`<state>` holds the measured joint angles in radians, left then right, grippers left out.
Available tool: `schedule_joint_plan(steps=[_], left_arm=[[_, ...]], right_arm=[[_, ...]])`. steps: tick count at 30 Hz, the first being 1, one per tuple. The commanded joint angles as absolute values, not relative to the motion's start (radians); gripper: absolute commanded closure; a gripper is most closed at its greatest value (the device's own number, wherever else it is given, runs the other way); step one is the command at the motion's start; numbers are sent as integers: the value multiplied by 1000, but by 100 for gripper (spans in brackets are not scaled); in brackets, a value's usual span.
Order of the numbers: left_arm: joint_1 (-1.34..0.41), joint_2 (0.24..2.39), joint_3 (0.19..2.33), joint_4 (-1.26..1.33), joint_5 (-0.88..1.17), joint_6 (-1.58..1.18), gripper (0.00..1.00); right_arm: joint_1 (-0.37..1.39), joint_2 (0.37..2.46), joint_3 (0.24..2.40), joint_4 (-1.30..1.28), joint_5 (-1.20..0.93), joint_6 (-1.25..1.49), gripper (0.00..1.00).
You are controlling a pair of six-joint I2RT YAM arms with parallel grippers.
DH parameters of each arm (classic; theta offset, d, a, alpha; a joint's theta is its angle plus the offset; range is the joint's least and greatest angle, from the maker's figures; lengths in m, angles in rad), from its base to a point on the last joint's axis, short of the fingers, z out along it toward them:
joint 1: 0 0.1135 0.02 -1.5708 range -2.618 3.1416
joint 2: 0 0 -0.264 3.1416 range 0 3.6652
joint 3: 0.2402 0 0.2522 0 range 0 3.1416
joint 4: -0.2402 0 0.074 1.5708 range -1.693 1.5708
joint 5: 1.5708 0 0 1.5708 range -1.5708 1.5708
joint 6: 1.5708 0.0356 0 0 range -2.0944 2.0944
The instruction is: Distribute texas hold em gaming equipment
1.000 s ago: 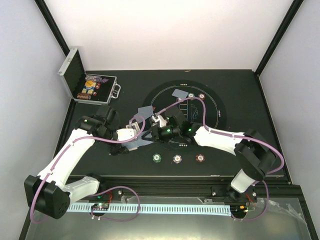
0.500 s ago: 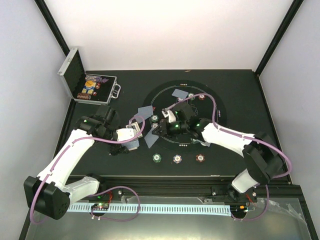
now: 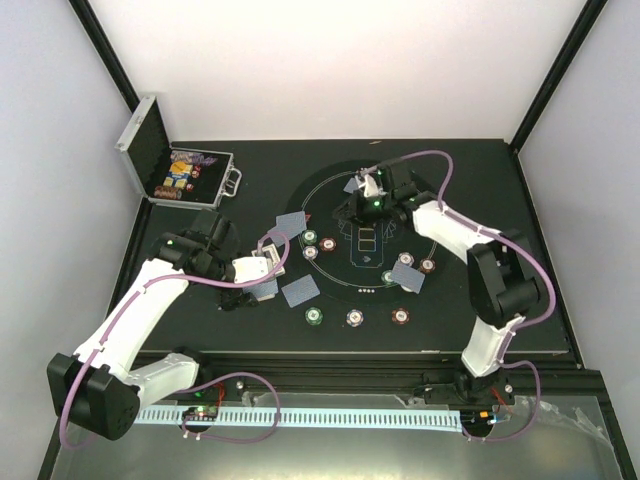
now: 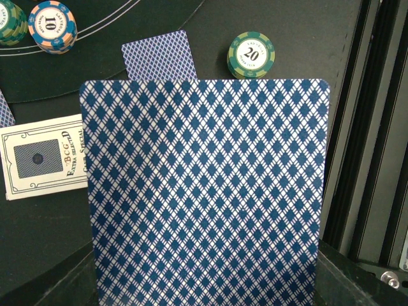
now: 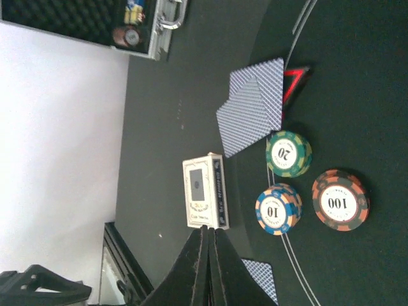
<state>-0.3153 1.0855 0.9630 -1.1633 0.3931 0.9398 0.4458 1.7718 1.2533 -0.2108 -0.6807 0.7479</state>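
Blue diamond-backed card (image 4: 204, 191) pinched in the left hand (image 3: 262, 268), held above the dark surface (image 3: 480, 200) — beyond it, green chip (image 4: 251, 56) marked "20", blue-and-orange chip (image 4: 52, 25) marked "10", second card (image 4: 159, 60) face down and white card box (image 4: 44, 156) printed "BCG Extra Selected". Right hand (image 5: 206, 231) pressed together, pinching nothing — brown-red chip (image 5: 340, 200) reading "100" flat on the surface nearby, seen in the wrist view.
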Motion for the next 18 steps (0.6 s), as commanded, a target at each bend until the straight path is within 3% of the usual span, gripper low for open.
schedule_joint_plan(steps=[1, 6, 10, 12, 18], left_arm=[[-313, 1070, 994, -1178, 398, 955, 98], [-313, 1069, 987, -1173, 401, 957, 98], [-313, 1071, 988, -1171, 405, 958, 98], [-313, 1073, 991, -1172, 408, 956, 98], [-313, 1066, 983, -1179, 407, 957, 98]], right_arm=[[500, 1831, 1258, -270, -706, 682, 94], [578, 1780, 1113, -137, -742, 713, 63], [637, 1759, 1061, -150, -717, 693, 46], [662, 1770, 1063, -185, -683, 671, 41], [694, 1767, 1022, -104, -724, 715, 40]])
